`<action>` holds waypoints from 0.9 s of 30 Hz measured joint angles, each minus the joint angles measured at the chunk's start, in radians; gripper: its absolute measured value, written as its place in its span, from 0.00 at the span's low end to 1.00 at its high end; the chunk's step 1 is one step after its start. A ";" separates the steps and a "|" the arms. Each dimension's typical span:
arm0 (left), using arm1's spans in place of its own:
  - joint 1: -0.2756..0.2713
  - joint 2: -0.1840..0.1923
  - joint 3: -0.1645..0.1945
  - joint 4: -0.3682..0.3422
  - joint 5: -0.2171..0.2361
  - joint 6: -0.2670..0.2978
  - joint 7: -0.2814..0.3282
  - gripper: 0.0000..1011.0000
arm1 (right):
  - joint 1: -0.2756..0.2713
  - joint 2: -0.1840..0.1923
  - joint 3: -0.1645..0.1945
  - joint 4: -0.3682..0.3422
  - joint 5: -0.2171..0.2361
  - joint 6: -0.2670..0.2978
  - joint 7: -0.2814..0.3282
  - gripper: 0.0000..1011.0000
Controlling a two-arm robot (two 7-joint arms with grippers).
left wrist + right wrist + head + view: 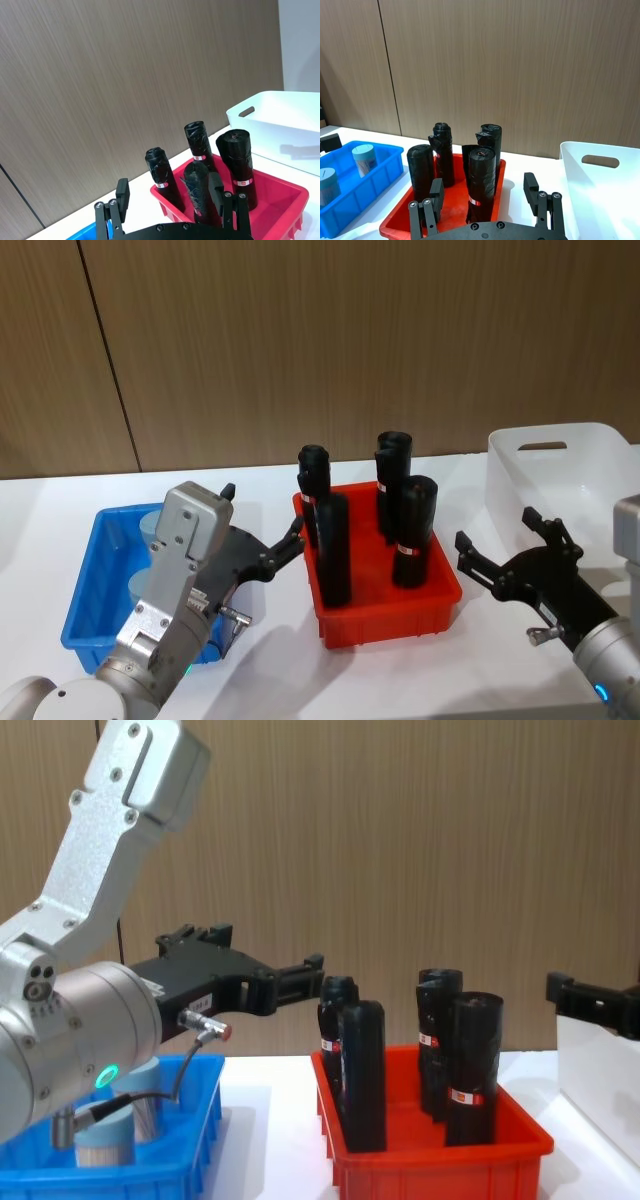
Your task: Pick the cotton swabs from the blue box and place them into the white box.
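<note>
Lighting is bright, even and diffuse from above; the red tray (pixel 440 608) casts only a soft, narrow shadow on the white table (pixel 280 680) along its front edge. The black plastic bag rolls (pixel 415 530) in the tray show a dull sheen. A faint grey shadow lies on the wall of the white box (pixel 300 135) right of the tray.

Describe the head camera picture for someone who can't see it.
Two open black grippers hang above a white table: the left gripper beside a blue box holding cotton swabs, the right gripper before a white box. Between them sits a red tray of upright black plastic bag rolls.
</note>
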 joint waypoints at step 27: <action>0.000 0.000 0.000 0.000 0.000 0.000 0.000 0.99 | 0.000 0.000 0.000 0.000 0.000 0.000 0.000 0.99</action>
